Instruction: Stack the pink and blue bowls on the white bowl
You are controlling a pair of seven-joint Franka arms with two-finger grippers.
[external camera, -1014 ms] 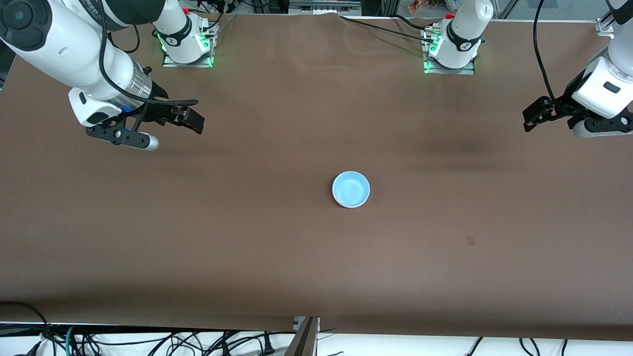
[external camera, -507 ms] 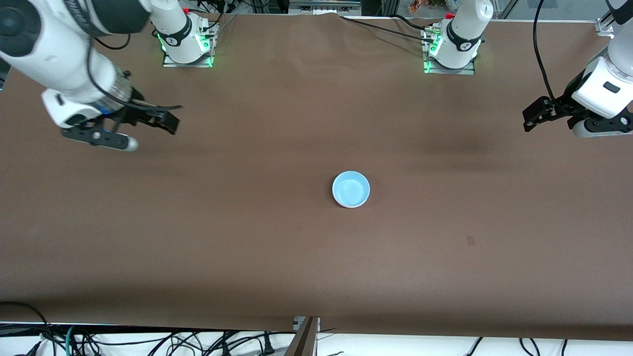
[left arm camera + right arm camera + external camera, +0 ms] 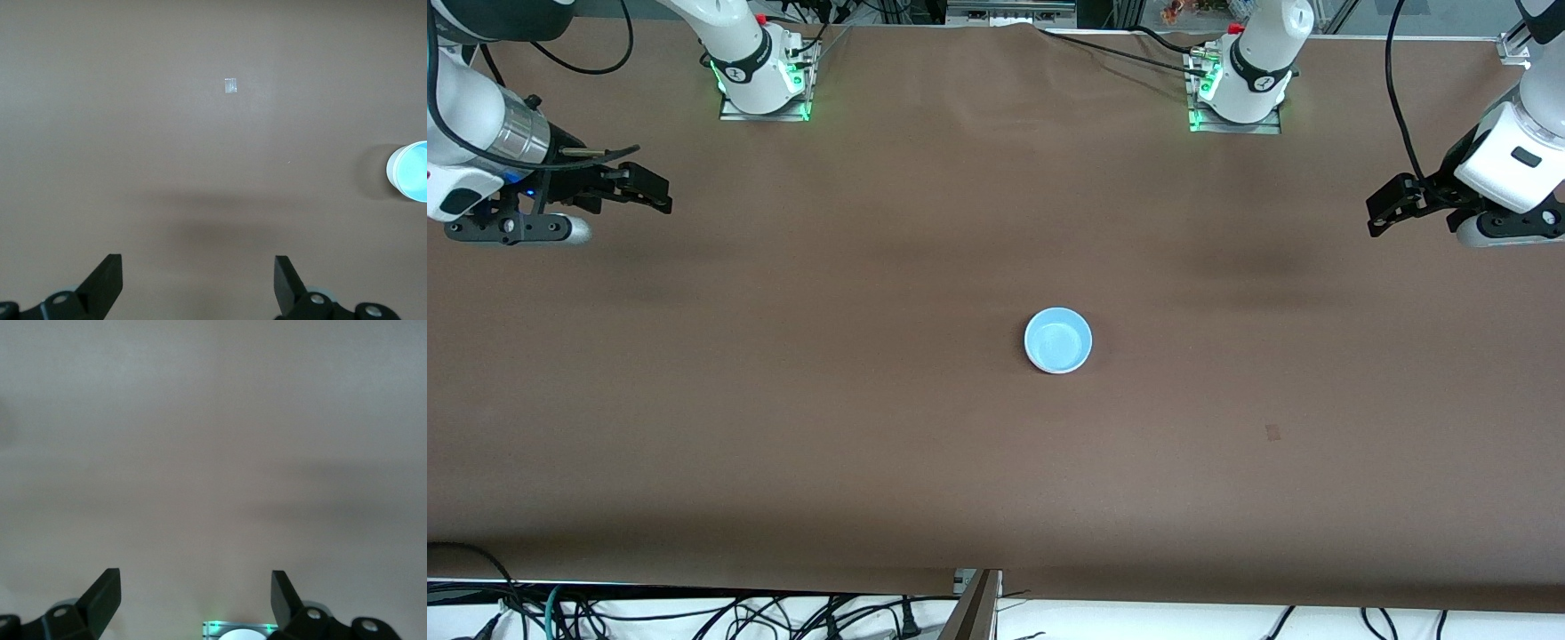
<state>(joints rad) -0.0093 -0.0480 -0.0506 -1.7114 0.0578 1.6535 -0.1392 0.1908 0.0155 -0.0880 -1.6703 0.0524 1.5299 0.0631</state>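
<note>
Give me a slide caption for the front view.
Blue bowl alone mid-table; open left gripper and right gripper hover at the ends.

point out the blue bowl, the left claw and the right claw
blue bowl [image 3: 1058, 340]: front view, middle of its inside.
left claw [image 3: 1383, 213]: front view, between its open fingertips, over the left arm's end of the table.
right claw [image 3: 654, 194]: front view, between its open fingertips, over the right arm's end.

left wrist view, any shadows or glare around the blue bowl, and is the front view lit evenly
Left wrist view: the blue bowl is cut by the frame edge, with a soft shadow beside it and a wide dark smudge on the table. Front view: uneven, dim bands cross the table and a faint sheen sits inside the bowl.
</note>
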